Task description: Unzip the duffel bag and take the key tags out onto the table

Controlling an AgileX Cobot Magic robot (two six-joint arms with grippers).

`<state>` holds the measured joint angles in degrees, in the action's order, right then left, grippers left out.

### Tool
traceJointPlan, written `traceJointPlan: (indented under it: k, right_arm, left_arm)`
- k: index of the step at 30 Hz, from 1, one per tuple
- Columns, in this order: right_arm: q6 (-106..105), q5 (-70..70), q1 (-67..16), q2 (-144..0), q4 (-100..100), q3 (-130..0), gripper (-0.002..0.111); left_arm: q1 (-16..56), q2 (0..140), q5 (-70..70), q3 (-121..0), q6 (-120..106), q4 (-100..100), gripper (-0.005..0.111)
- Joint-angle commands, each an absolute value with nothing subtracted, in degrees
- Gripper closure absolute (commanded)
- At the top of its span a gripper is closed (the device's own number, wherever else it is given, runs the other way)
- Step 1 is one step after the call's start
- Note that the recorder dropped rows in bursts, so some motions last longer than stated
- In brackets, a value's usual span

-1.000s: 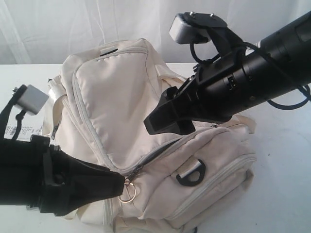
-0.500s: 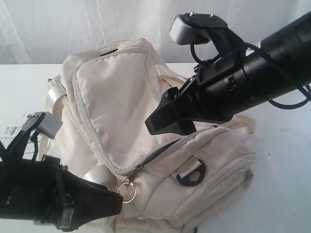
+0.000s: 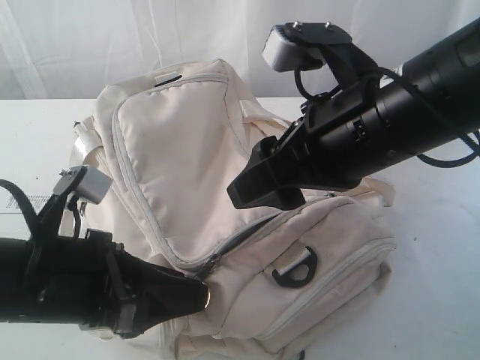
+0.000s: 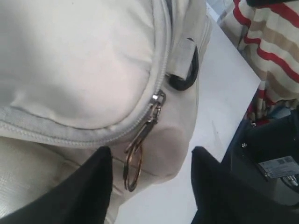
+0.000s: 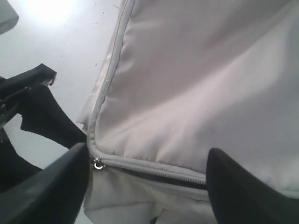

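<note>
The cream-white duffel bag [image 3: 180,157] lies on the white table [image 3: 435,285]. Its main zipper is slightly parted, with a dark gap [image 5: 163,176] beside the slider [image 5: 97,164]. A metal ring [image 4: 133,163] hangs from the zipper pull at the bag's near corner. My left gripper [image 3: 199,295] [image 4: 151,149] is open, and the ring sits between its fingers, close to one finger [image 4: 93,182]. My right gripper [image 3: 247,193] [image 5: 147,154] hovers open over the bag's top, straddling the zipper line with nothing held. The key tags are hidden.
A black D-ring [image 3: 296,268] [image 4: 184,77] sits on the bag's side pocket. A strap with a white end [image 3: 82,142] hangs at the bag's left. A white curtain [image 3: 75,45] backs the table. Striped cloth [image 4: 271,46] and dark equipment [image 4: 271,154] lie beyond the table edge.
My left gripper dipped, then moved slightly right to the zipper ring, and its tip now covers the ring in the exterior view. The right arm has barely moved.
</note>
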<state>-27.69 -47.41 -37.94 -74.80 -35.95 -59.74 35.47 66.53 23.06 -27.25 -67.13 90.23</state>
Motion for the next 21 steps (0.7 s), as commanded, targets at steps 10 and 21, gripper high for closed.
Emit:
traceJointPlan:
  k: [10,21]
  right_arm:
    - [-27.6,-46.8,-37.6,-74.4,-35.7,-59.9,0.042]
    - [-30.9,-47.6,-37.6,-74.4,-33.4,-59.9,0.042]
  left_arm:
    - [35.6,70.5,25.9,-27.1,-75.0,99.1,0.065]
    - [35.6,72.0,30.4,-27.1,-74.8,96.5,0.089]
